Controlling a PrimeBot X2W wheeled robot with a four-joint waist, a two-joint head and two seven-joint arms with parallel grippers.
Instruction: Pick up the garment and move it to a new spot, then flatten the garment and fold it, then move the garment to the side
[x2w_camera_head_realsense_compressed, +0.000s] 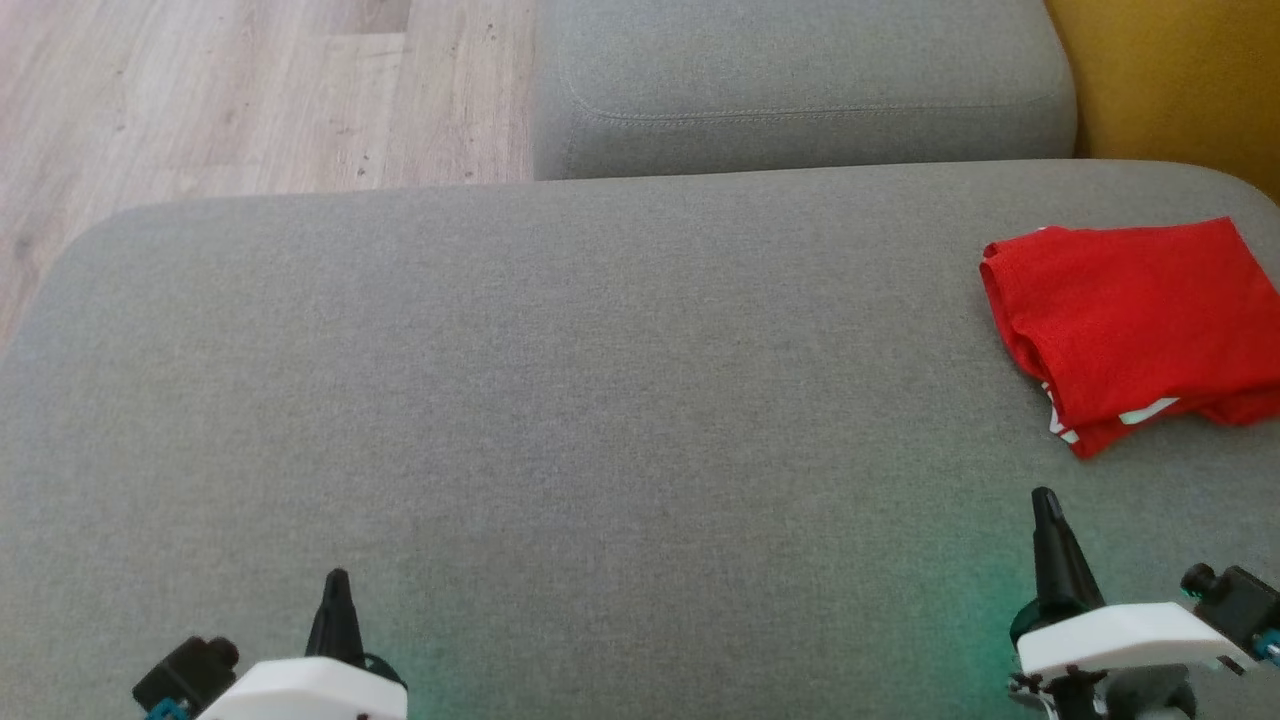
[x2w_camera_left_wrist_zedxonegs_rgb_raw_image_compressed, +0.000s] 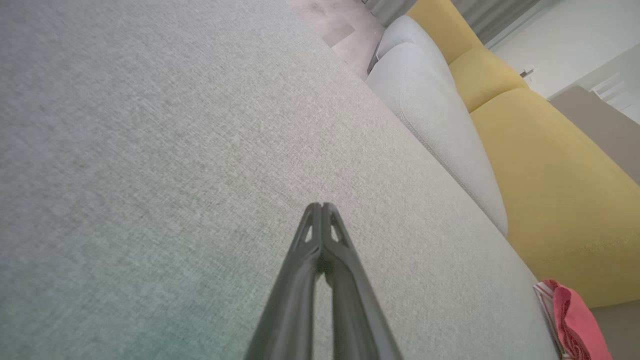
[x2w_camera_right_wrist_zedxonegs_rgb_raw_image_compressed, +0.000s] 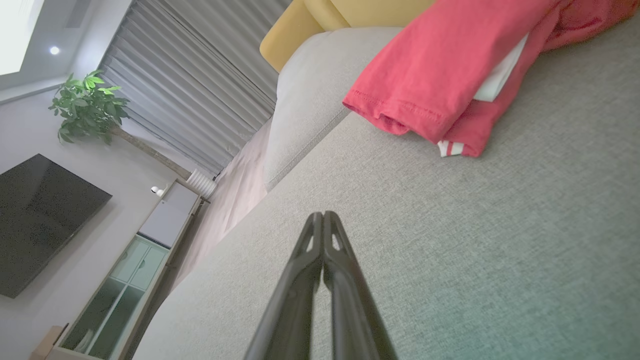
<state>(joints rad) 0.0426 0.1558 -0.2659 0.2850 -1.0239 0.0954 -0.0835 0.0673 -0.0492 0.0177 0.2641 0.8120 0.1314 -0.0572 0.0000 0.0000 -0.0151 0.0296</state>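
The garment (x2w_camera_head_realsense_compressed: 1135, 325) is red with white trim and lies folded at the right edge of the grey cushion (x2w_camera_head_realsense_compressed: 560, 400). It also shows in the right wrist view as a red fold (x2w_camera_right_wrist_zedxonegs_rgb_raw_image_compressed: 440, 75) ahead of the fingers, and in the left wrist view as a red edge (x2w_camera_left_wrist_zedxonegs_rgb_raw_image_compressed: 575, 320) at the lower right. My right gripper (x2w_camera_head_realsense_compressed: 1045, 497) is shut and empty, a short way nearer than the garment and apart from it. My left gripper (x2w_camera_head_realsense_compressed: 337, 575) is shut and empty at the lower left, over bare cushion, far from the garment.
A second grey cushion (x2w_camera_head_realsense_compressed: 800, 85) lies beyond the first. A yellow sofa back (x2w_camera_head_realsense_compressed: 1180, 80) rises at the upper right. Wooden floor (x2w_camera_head_realsense_compressed: 230, 90) lies past the cushion's far left edge. A television (x2w_camera_right_wrist_zedxonegs_rgb_raw_image_compressed: 40, 220), a plant (x2w_camera_right_wrist_zedxonegs_rgb_raw_image_compressed: 87, 107) and a low cabinet (x2w_camera_right_wrist_zedxonegs_rgb_raw_image_compressed: 140, 270) stand in the room.
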